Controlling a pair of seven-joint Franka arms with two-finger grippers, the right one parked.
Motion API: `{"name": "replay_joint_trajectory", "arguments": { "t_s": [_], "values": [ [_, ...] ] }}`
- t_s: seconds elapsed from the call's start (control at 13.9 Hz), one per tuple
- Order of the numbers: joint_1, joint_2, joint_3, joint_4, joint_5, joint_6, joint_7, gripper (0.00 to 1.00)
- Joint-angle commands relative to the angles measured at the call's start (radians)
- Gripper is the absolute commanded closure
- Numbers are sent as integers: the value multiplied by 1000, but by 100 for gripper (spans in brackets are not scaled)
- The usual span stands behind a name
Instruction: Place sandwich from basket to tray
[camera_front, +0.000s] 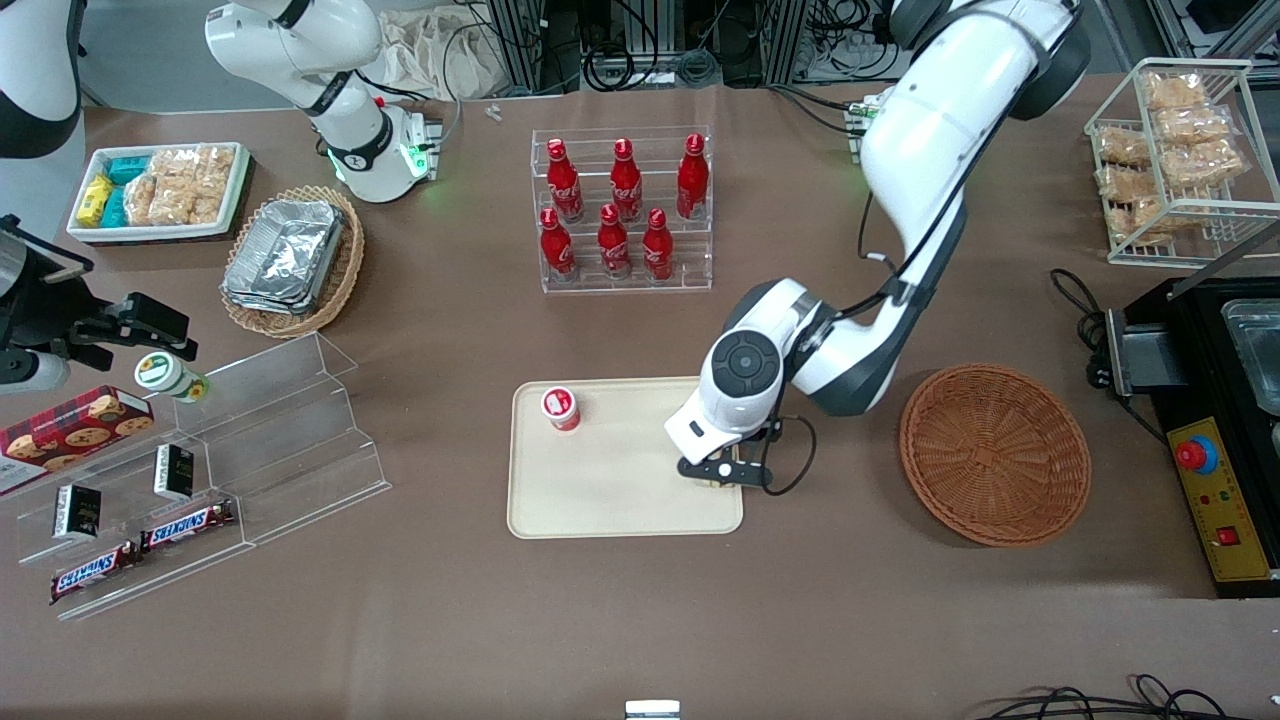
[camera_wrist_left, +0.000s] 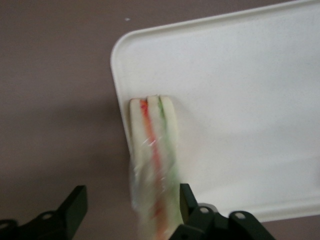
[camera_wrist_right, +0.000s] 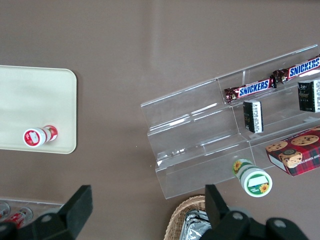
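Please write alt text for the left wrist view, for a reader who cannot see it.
The sandwich, a wrapped wedge with orange and green filling, lies on the cream tray by its rim. The gripper is open around it, one finger well apart from the wrap.

Light is even and bright, falling from overhead across the brown tabletop (camera_front: 450, 620). Shadows are soft and short: a faint one lies under the arm on the tray (camera_front: 600, 500). The acrylic shelf (camera_front: 260, 450) catches pale glare along its edges, and the foil containers (camera_front: 285, 255) glint. From the left wrist, the sandwich (camera_wrist_left: 152, 165) is smeared with blur toward the gripper (camera_wrist_left: 131, 212), whose fingers (camera_wrist_left: 74, 207) are dark and soft-edged. The tray there looks washed out, nearly white.
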Motion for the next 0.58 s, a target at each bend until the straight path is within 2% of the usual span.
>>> {"name": "replay_joint_trajectory", "arguments": {
  "t_s": [0.0,0.14,0.5],
  "values": [
    [25,-146,5,-23,-28,-158,63,1],
    [56,-228,6,-23,-28,-254,143,1],
    [210,-366,6,-21,-43,-383,303,1]
  ]
}}
